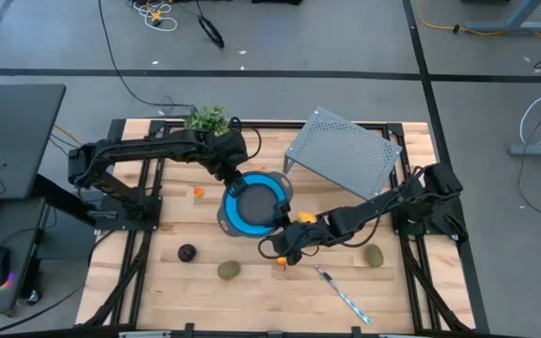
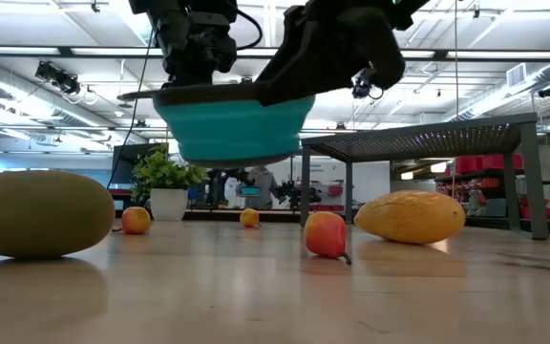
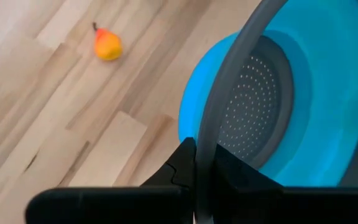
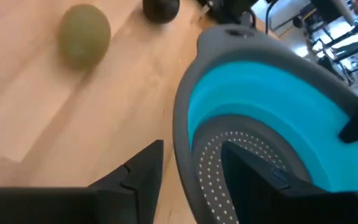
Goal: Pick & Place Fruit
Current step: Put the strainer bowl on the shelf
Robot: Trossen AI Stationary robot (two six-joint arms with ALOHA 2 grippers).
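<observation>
Fruit (image 1: 229,270) scattered — left pincer (image 1: 236,186) grips colander (image 1: 256,208).

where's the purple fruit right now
In the high view, the purple fruit lies on the table's left front, left of a green oval fruit.

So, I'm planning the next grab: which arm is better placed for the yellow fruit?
Probably right. The left gripper is clamped on the blue colander rim, holding it off the table; the right gripper is open near the yellow fruit.
</observation>
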